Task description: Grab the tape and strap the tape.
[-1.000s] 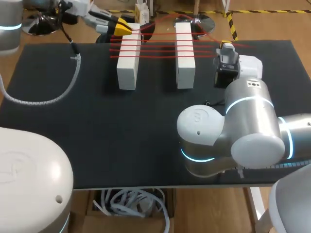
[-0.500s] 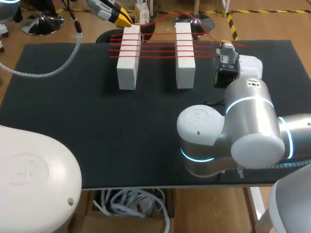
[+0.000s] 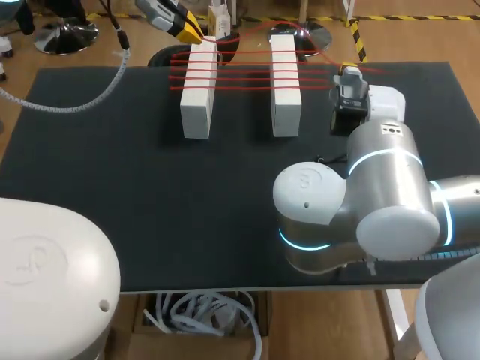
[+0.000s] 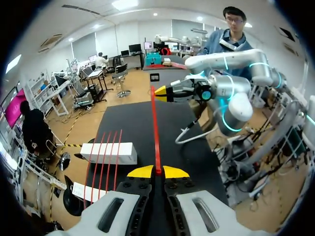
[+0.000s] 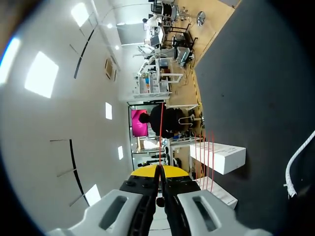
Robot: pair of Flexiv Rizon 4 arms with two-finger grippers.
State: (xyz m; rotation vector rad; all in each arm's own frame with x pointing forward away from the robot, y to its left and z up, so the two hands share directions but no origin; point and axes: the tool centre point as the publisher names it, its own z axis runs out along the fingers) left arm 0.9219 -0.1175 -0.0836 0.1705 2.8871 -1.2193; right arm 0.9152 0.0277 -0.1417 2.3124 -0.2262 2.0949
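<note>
Stretching over a black table (image 3: 112, 187), red tape (image 4: 156, 128) runs slack between two robot grippers. The right arm (image 3: 375, 202) fills the head view's 4 o'clock area. Toward 12 o'clock the left block (image 3: 196, 94) and the right block (image 3: 286, 86), both white, stand side by side with several red strands strung across them. The left gripper (image 3: 191, 31) hangs at 11 o'clock, just off the left block's far end. Its yellow tips are nipped narrowly on the tape, which leads ahead to the right gripper (image 3: 349, 73). That one sits at the right block's 3 o'clock, its tips likewise pinched tight on the thin red strip.
</note>
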